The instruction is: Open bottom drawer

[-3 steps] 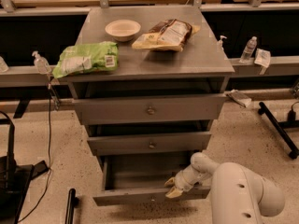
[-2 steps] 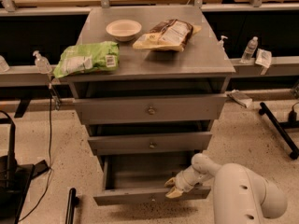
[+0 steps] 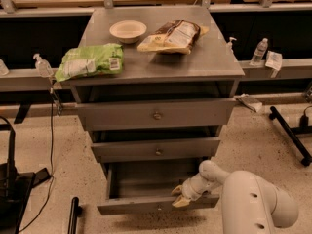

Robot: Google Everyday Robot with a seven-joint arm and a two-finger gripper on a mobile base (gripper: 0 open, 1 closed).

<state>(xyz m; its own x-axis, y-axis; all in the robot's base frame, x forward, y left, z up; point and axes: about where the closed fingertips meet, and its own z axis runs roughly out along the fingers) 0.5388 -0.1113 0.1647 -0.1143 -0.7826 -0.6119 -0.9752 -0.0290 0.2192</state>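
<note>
Grey metal bottom drawer (image 3: pixel 136 206), lowest of three, stands well out, the pincer (image 3: pixel 179 197) at its front panel's top edge, right of centre, its fingers apart; pulling from that off-centre spot could skew and jam the drawer, or the pincer could slip off.

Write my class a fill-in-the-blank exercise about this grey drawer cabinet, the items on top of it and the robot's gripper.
1. The grey metal-look bottom drawer, the one with the narrowest front, stands ___.
2. The robot's two-finger gripper is at that drawer's front edge, toward its ___ end in the picture.
3. On the grey cabinet top lie ___ things: a round cream bowl, a crumpled green bag and a brown-and-yellow snack bag.

Missing words: open; right; three.
</note>
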